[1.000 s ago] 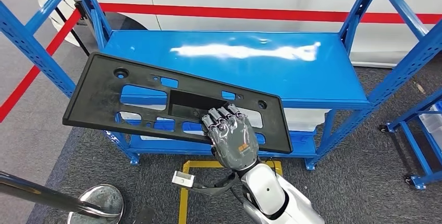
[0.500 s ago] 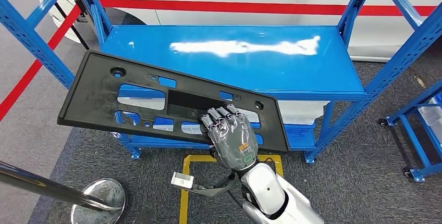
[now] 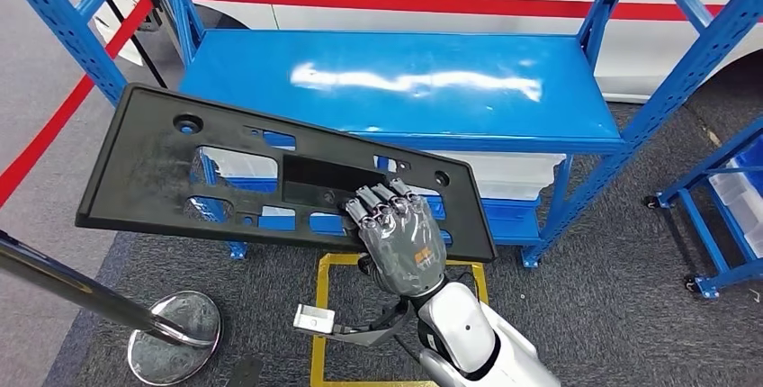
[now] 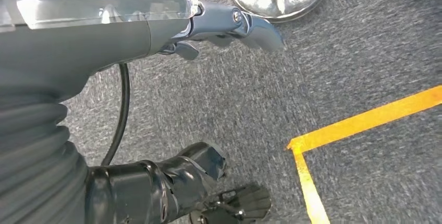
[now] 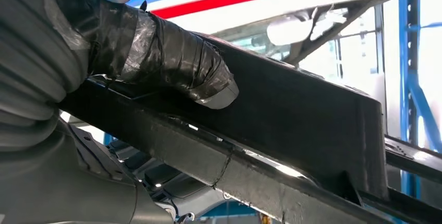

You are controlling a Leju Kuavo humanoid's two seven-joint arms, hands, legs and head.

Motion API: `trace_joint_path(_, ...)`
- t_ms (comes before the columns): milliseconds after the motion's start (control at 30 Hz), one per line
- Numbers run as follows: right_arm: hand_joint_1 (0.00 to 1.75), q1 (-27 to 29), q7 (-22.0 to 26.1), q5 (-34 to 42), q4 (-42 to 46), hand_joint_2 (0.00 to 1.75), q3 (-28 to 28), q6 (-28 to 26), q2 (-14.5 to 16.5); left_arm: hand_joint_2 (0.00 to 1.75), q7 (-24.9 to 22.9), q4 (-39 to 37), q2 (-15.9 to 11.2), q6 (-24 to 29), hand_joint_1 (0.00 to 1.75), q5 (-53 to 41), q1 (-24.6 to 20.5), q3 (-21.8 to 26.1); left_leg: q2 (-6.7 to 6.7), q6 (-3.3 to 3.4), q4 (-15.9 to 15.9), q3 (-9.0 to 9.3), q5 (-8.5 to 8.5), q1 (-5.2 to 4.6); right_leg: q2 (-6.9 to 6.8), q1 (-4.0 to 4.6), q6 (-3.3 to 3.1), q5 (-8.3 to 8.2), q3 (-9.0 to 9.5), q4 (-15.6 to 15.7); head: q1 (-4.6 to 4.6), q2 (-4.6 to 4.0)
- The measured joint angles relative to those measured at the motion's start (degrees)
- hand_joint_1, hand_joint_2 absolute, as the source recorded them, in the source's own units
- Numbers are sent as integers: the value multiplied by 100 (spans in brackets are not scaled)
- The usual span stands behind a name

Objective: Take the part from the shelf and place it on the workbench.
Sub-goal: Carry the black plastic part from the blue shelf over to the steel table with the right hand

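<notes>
The black part (image 3: 270, 175), clamped by the right hand's (image 3: 400, 238) fingers (image 3: 378, 202), is drawn farther clear of the blue shelf (image 3: 405, 81); workbench placement remains. Left-hand finger state cannot be told.

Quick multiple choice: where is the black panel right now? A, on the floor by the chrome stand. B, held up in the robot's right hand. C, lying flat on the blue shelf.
B: the right hand grips the black panel's near edge, holding it tilted in front of the blue shelf.
</notes>
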State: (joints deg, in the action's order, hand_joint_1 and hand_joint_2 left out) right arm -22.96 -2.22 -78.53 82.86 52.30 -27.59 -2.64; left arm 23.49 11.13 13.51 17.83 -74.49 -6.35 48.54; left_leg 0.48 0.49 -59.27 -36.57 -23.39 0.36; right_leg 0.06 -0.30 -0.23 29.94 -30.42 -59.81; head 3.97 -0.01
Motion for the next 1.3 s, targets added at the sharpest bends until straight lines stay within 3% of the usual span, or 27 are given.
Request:
trace_joint_path(67, 175, -3, 10, 39, 10, 175, 0, -16, 1, 175, -1, 0, 0, 0, 0, 0, 3, 0, -10, -64, -61, -64, -82, 9, -19, -25, -103, -99, -75, 39, -3, -1)
trace_joint_path(133, 175, -6, 23, 85, 28, 175, 0, -24, 3, 175, -4, 0, 0, -1, 0, 0, 5, 0, -21, -109, -463, -219, -517, 25, -38, -44, -194, -217, -192, 60, -13, -1)
trace_joint_path(200, 175, -3, 36, 108, 39, 175, 0, -26, 4, 175, -8, 0, 0, -2, 0, 0, 3, 0, -22, -145, -1166, -399, -994, 34, -40, -37, -220, -324, -342, 52, -20, 0)
trace_joint_path(233, 175, -2, 39, 112, 39, 175, 0, -26, 4, 175, -10, 0, 0, -2, 0, 0, 3, 0, -21, -159, -1441, -426, -1082, 37, -41, -34, -218, -378, -419, 43, -20, 0)
trace_joint_path(267, 175, 0, 40, 112, 39, 175, 0, -26, 4, 175, -11, 0, 0, -2, 0, 0, 3, 0, -21, -167, -1546, -374, -1038, 38, -41, -33, -212, -426, -495, 31, -20, 0)
trace_joint_path(300, 175, 1, 41, 112, 39, 175, 0, -26, 4, 175, -13, 0, 0, -2, 0, 0, 2, 0, -21, -167, -1447, -223, -898, 39, -41, -34, -202, -471, -569, 15, -20, 0)
trace_joint_path(367, 175, 1, 41, 112, 40, 175, 0, -28, 4, 175, -15, 0, 0, -2, 0, -1, -11, -1, -24, -138, -741, 322, -659, 34, -36, -30, -165, -550, -692, -27, -21, 1)
trace_joint_path(433, 175, -1, 43, 112, 49, 175, 0, -31, 4, 175, -15, 0, -1, -1, 0, -1, -30, -2, -35, -92, -38, 777, -666, 11, -38, -20, -106, -632, -754, -46, -18, 1)
trace_joint_path(467, 175, -3, 48, 110, 55, 175, 0, -34, 5, 175, -15, 0, -2, -1, 0, -2, -35, -2, -42, -73, 132, 858, -711, -4, -41, -18, -72, -678, -765, -36, -17, 1)
trace_joint_path(533, 175, -7, 63, 100, 65, 175, 0, -48, 5, 175, -19, 0, -2, -1, 0, -3, -32, -2, -40, -15, 198, 822, -636, 0, -40, -22, -5, -752, -775, -5, -16, 0)
trace_joint_path(567, 175, -9, 72, 94, 69, 175, 0, -62, 4, 175, -22, 0, -1, -3, 0, -6, -35, -2, -30, 26, 225, 791, -580, 13, -31, -25, 29, -696, -803, -36, -15, 0)
trace_joint_path(633, 175, -13, 88, 88, 72, 175, 0, -90, 1, 175, -25, 0, 0, -7, 0, -11, -45, -2, -6, 127, 259, 698, -447, 40, -16, -32, 81, -288, -922, -369, -9, 0)
trace_joint_path(700, 175, -17, 100, 89, 65, 175, 0, -93, -2, 175, -26, 0, 0, -10, 0, -12, -51, -2, 2, 175, 248, 555, -337, 27, -11, -44, 114, 243, -1090, -1055, -5, -1)
trace_joint_path(733, 175, -17, 104, 90, 56, 175, 0, -86, -4, 175, -26, 0, 0, -11, 0, -12, -51, -2, 4, 174, 235, 477, -285, 22, -11, -47, 127, 364, -1138, -1373, -5, -1)
trace_joint_path(767, 175, -17, 105, 92, 43, 175, 0, -77, -7, 175, -26, 0, 0, -13, 0, -11, -50, -2, 5, 170, 215, 395, -237, 19, -11, -47, 134, 352, -1119, -1555, -6, 0)
trace_joint_path(800, 175, -18, 106, 96, 32, 175, 0, -67, -9, 175, -26, 0, 0, -15, 0, -11, -50, -2, 5, 160, 187, 312, -195, 19, -11, -47, 132, 227, -1001, -1533, -5, 0)
trace_joint_path(867, 175, -32, 107, 104, 20, 175, 0, -50, -11, 175, -26, 0, 1, -19, 0, -11, -50, -2, 2, 129, 115, 166, -131, 18, -10, -44, 98, -34, -508, -954, -6, 0)
trace_joint_path(933, 175, -57, 109, 138, 21, 175, -1, -44, -9, 175, -25, 0, 1, -19, 0, -8, -50, -2, -1, 75, 48, 69, -76, 4, -6, -16, 48, -15, -34, -235, -8, 1)
trace_joint_path(967, 175, -66, 111, 169, 22, 175, -2, -44, -8, 175, -24, 0, 1, -19, 0, -3, -50, -2, 0, 43, 37, 40, -39, 1, -4, 3, 23, 37, 71, -37, -9, 1)
trace_joint_path(1067, 175, -55, 110, 251, 24, 175, -2, -51, -7, 175, -20, 0, -1, -19, 0, 23, -32, -1, -11, -58, 20, -26, 4, 5, -15, -4, -95, -43, 23, 84, -8, 1)
trace_joint_path(1133, 175, -38, 107, 274, 37, 175, -2, -61, -2, 175, -18, 0, -2, -17, 0, 46, -12, 0, -28, -105, -272, -148, -343, 14, -35, -39, -201, -163, -80, 116, -14, 0)
trace_joint_path(1200, 175, -17, 107, 284, 59, 175, -2, -67, 1, 175, -16, 0, -3, -17, 0, 57, -5, 0, -31, -144, -939, -325, -879, 29, -41, -31, -243, -278, -224, 106, -21, 0)
trace_joint_path(1233, 175, -3, 107, 288, 65, 175, -2, -68, 1, 175, -15, 0, -3, -17, 0, 60, -5, 0, -30, -162, -1263, -379, -1029, 32, -43, -29, -239, -334, -304, 97, -21, 0)
trace_joint_path(1267, 175, 12, 108, 302, 69, 175, -2, -68, 0, 175, -15, 0, -4, -17, 0, 62, -4, 0, -30, -174, -1475, -377, -1056, 34, -44, -27, -234, -383, -385, 85, -21, 0)
trace_joint_path(1300, 175, 26, 110, 326, 71, 175, -2, -66, 0, 175, -14, 0, -5, -17, 0, 64, -3, 0, -30, -179, -1488, -286, -951, 36, -45, -27, -225, -426, -462, 70, -21, 0)
